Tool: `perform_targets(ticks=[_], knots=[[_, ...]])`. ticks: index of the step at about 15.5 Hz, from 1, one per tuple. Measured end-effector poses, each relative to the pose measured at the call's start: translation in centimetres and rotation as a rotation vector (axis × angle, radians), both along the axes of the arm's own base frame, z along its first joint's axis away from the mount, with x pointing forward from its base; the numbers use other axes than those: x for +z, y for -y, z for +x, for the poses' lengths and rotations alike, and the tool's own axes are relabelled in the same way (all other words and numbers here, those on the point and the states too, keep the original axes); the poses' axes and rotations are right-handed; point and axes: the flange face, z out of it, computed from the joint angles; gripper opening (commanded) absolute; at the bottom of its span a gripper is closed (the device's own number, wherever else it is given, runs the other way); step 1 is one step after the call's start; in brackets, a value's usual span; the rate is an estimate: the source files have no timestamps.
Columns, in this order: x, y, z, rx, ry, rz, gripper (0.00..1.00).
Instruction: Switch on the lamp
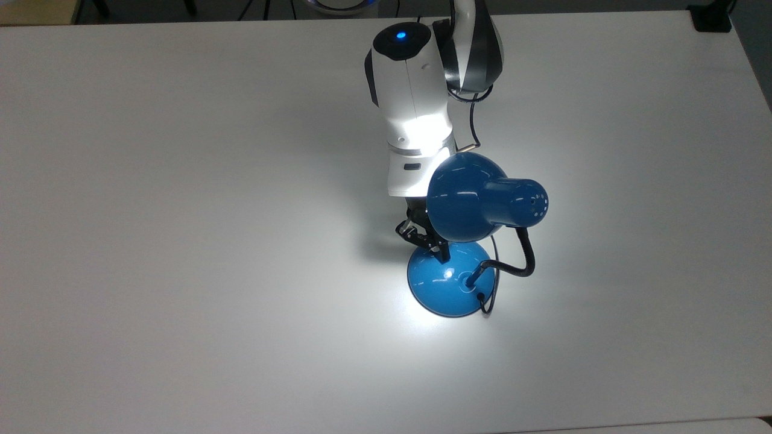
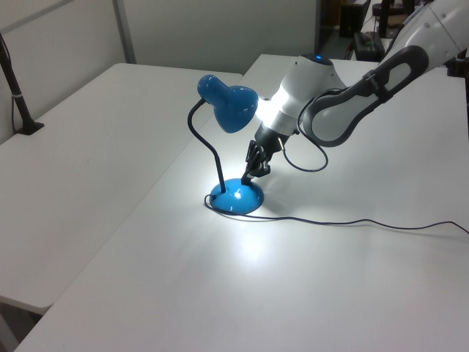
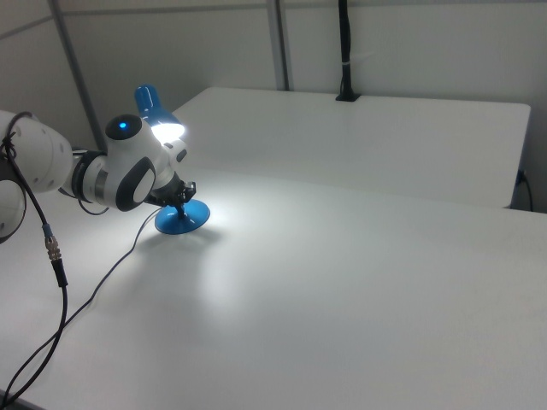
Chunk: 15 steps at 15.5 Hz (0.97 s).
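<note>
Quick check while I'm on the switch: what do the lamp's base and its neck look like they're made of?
The lamp's base looks like glossy blue painted metal or hard plastic: sharp highlights on the dome, but which one is open. The neck is matte black and holds a curved bend, so probably flexible gooseneck tubing.
</note>
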Motion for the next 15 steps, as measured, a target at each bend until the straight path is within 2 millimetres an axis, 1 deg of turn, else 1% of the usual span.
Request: perform_targets(ticks=[2, 4, 5, 6, 7, 8, 9, 11, 12, 13, 14, 15], knots=[[0.2, -0.2, 0.1, -0.018, 0.015, 0.014, 0.0], [1.3, 0.4, 0.1, -0.05, 0.025, 0.03, 0.0], [2.4, 1.4, -0.3, -0.067, 0.032, 0.032, 0.07], [3.4, 2.6, -1.1, -0.08, 0.018, 0.027, 0.16], [4.0, 3.5, -1.9, -0.087, -0.013, 0.02, 0.27], [4.7, 4.7, -2.9, -0.091, -0.077, 0.008, 0.35], [5.8, 5.9, -3.9, -0.095, -0.154, -0.004, 0.45], [9.3, 9.3, -6.3, -0.125, -0.306, -0.018, 0.48], [11.4, 11.2, -7.5, -0.155, -0.376, -0.018, 0.54], [13.5, 12.9, -8.8, -0.196, -0.439, -0.014, 0.64], [15.7, 14.5, -9.9, -0.255, -0.5, -0.009, 0.94], [17.7, 15.9, -10.9, -0.322, -0.554, -0.026, 1.0]])
